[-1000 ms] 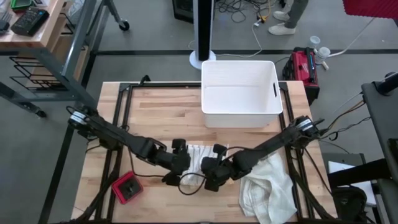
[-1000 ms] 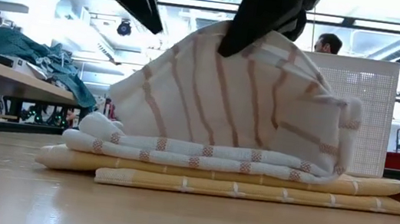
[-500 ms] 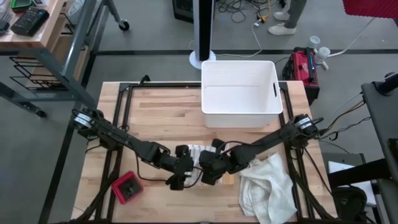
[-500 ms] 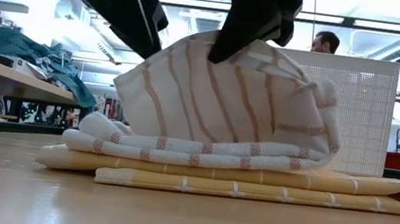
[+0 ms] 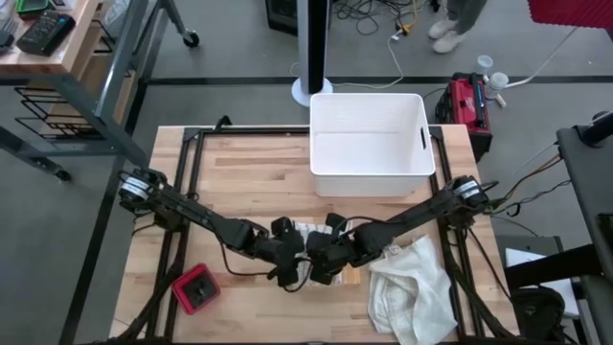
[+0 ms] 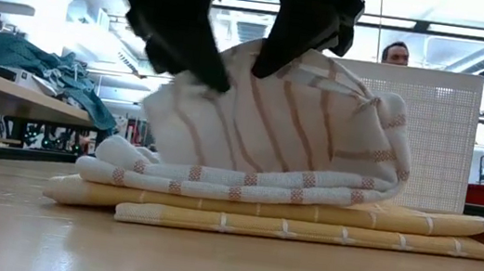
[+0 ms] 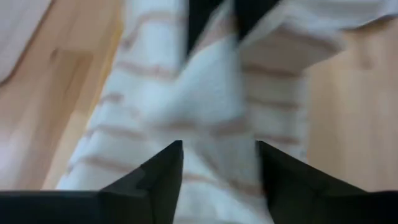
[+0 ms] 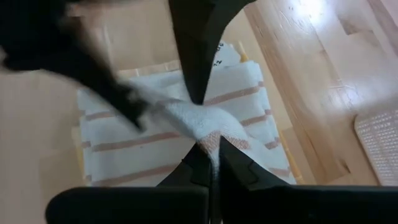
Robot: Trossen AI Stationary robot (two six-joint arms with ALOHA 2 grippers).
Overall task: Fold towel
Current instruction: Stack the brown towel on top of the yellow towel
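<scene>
A white towel with tan stripes (image 6: 298, 134) lies on a folded yellow towel (image 6: 305, 223) on the wooden table, near the middle of the near half. Its upper layer is pulled up into a hump. My right gripper (image 8: 214, 158) is shut on the top of that hump. My left gripper (image 7: 217, 155) is open right beside it on the left. Its fingers point slanting down and stand on either side of the raised striped cloth (image 7: 211, 106). My right gripper pinches a bunched fold at the hump's top (image 8: 208, 140) between its two fingers, slanting down from the table's right. The fold is held up above the stack, and the towel's lower layers (image 6: 216, 186) rest on the yellow towel. My left gripper has the raised cloth between its open fingers (image 6: 212, 75). Whether they touch the cloth I cannot tell.
A white bin (image 5: 369, 144) stands at the table's far side. A crumpled white cloth (image 5: 412, 287) lies at the near right and a red block (image 5: 196, 290) at the near left. A person (image 6: 395, 53) shows beyond the bin.
My left gripper has come down and toward the right gripper, rolling as it went, until its fingers stand at the hump's left slope. The hump's top has shifted a little toward the table's left with the right gripper, and the hump's right side has sagged rounder.
</scene>
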